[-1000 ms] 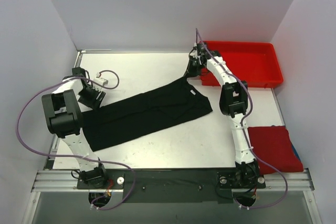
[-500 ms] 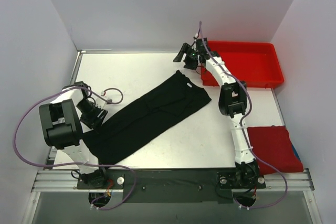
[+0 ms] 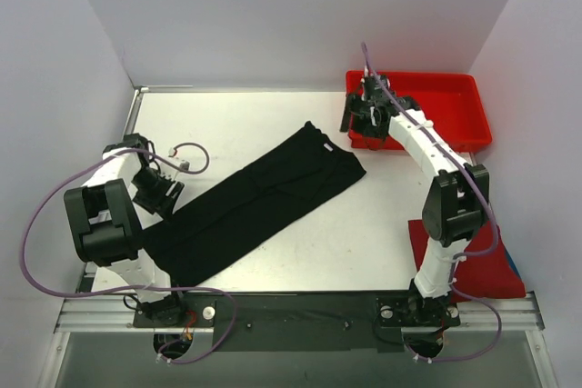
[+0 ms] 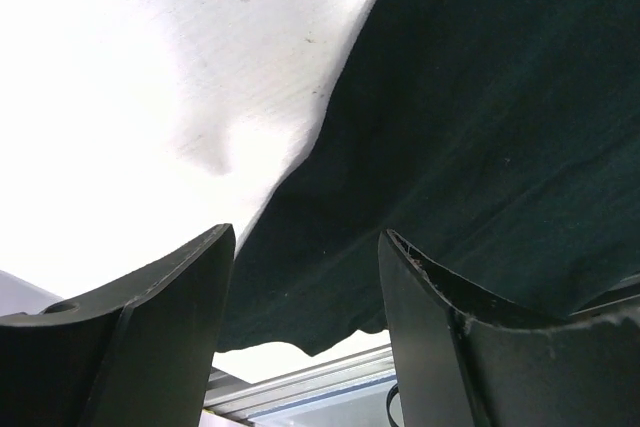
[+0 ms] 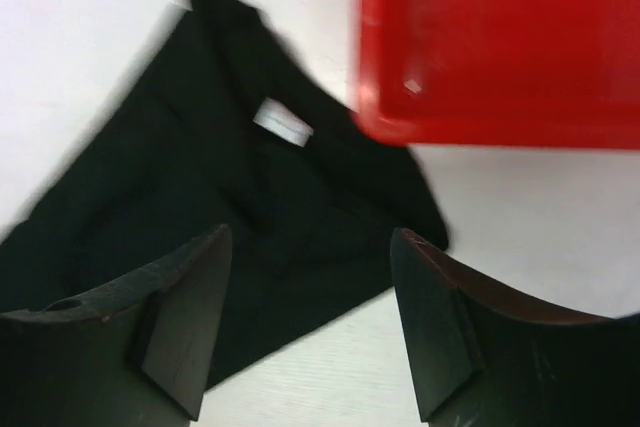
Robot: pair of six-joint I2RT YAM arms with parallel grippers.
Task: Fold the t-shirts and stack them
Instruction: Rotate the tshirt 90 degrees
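The black t-shirt (image 3: 255, 197) lies folded into a long strip, running diagonally from the table's middle back to the near left corner. My left gripper (image 3: 157, 190) hovers open just over its near left part; in the left wrist view the black cloth (image 4: 480, 127) fills the space under the left gripper (image 4: 305, 237). Over the left rim of the red tray hangs my right gripper (image 3: 364, 120), open and empty. In the right wrist view the right gripper (image 5: 311, 235) sits above the shirt's collar end (image 5: 200, 187). The red t-shirt (image 3: 496, 265) lies folded at the near right.
The red tray (image 3: 446, 106) stands at the back right, seen close in the right wrist view as the red tray (image 5: 500, 37). A purple cable with a white connector (image 3: 185, 166) loops beside the left gripper. White walls close the sides and back; a metal rail (image 3: 291, 311) runs along the near edge.
My right gripper opened, let go of the shirt's collar end and swung right over the tray's edge. The shirt now lies more steeply diagonal. The left gripper shifted nearer along the shirt's left end.
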